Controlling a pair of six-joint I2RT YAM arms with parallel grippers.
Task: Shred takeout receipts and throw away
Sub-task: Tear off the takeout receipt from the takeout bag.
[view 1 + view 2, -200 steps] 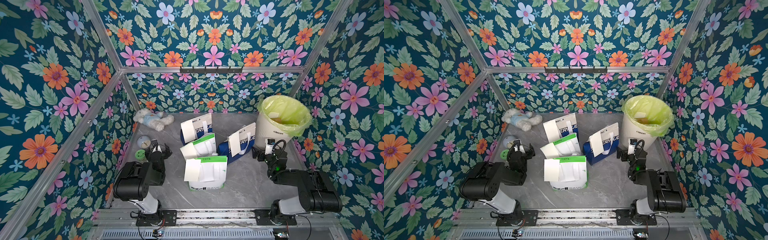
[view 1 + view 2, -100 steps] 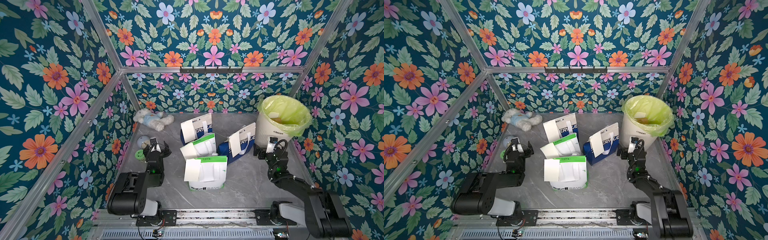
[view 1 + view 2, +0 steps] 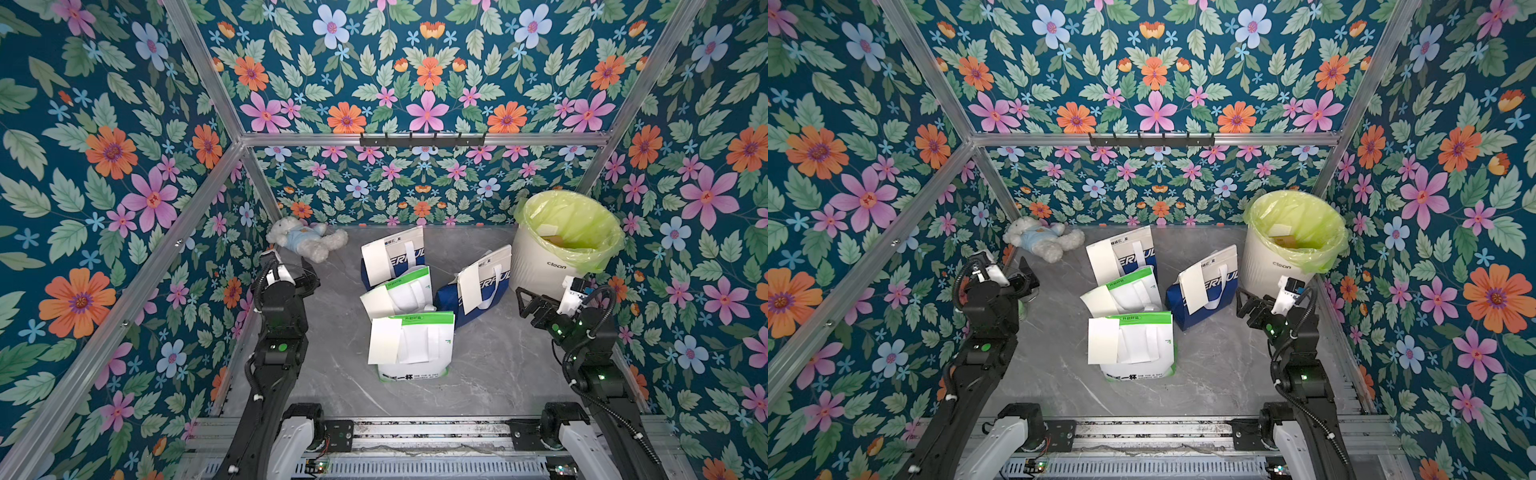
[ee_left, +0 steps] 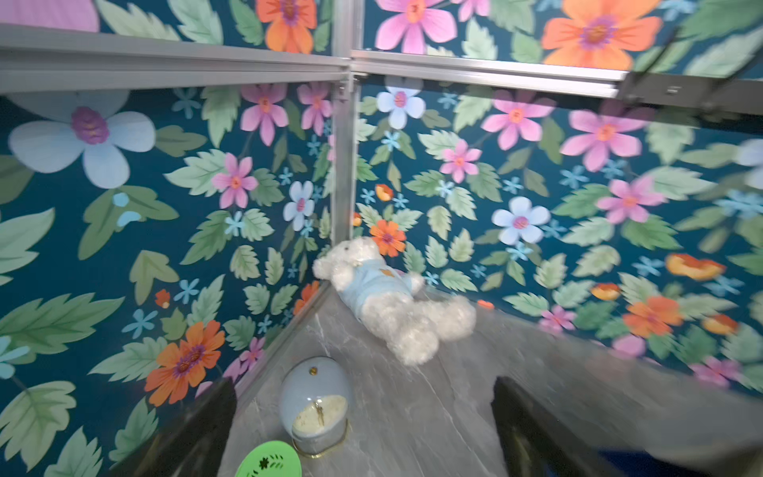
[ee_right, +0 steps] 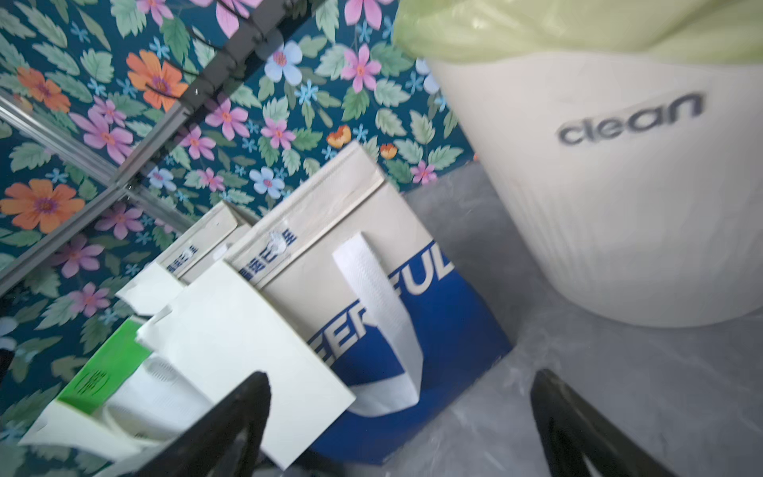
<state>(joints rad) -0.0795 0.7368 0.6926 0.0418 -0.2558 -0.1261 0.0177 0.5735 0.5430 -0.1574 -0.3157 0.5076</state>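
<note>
Black left gripper raised by teddy, right gripper by bin, agape.

Floral wallpaper covers every wall: pink, orange and pale blue flowers with green leaves on deep teal. The table is grey marble with thin white veins.

Ahead of the jaws of the black left gripper:
- a white plush bear in a pale blue shirt
- a pale blue egg-shaped ornament with gold trim
- a bright green disc

Ahead of the jaws of the black right gripper:
- plain white takeout receipts
- white-and-blue bags
- white-and-green bags
- a white bin with grey lettering and a yellow-green liner
</note>
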